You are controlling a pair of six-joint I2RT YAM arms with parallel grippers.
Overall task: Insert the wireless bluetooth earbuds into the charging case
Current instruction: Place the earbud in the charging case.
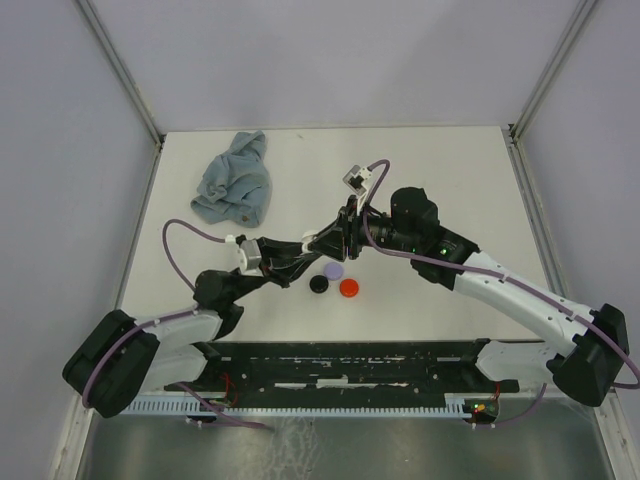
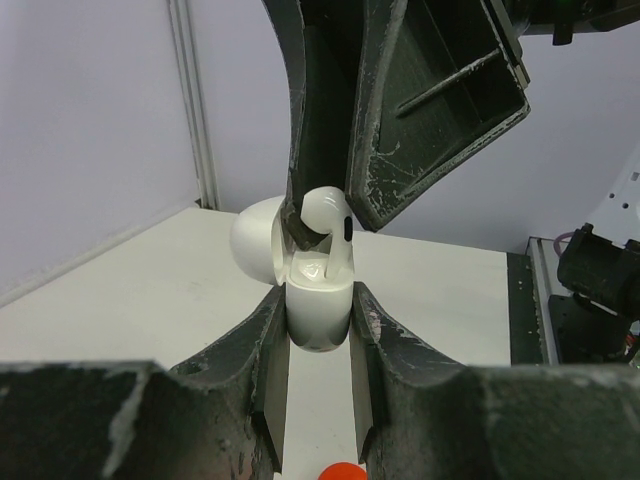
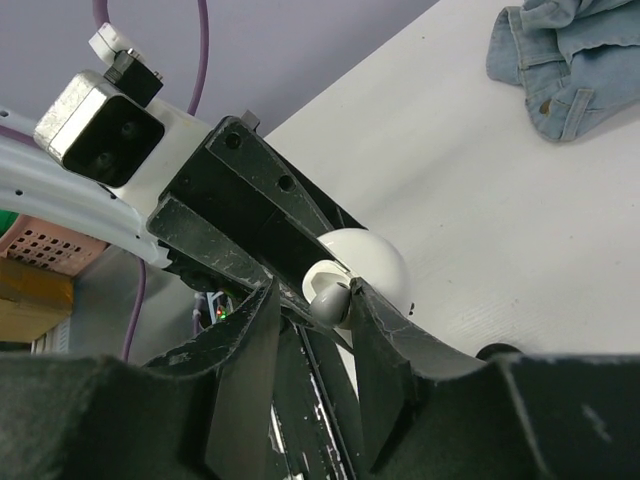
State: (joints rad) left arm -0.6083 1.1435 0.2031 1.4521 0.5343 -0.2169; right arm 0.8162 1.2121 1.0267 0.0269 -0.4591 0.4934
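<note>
In the left wrist view the white charging case (image 2: pixel 318 318) stands upright, lid (image 2: pixel 252 240) swung open to the left, with my left gripper (image 2: pixel 318 300) shut on its body. A white earbud (image 2: pixel 328 212) sits with its stem down in the case's well. My right gripper (image 3: pixel 308 300) reaches in level from the right around the earbud (image 3: pixel 328 296). Its jaws stand a little apart: one finger (image 3: pixel 385 320) touches the earbud, the other shows a gap. In the top view both grippers (image 1: pixel 335 240) meet above the table's middle.
Three small round discs lie just in front of the grippers: lavender (image 1: pixel 333 271), black (image 1: pixel 318 284) and red (image 1: pixel 349 288). A crumpled blue cloth (image 1: pixel 235 180) lies at the back left. White walls close the table's sides and back.
</note>
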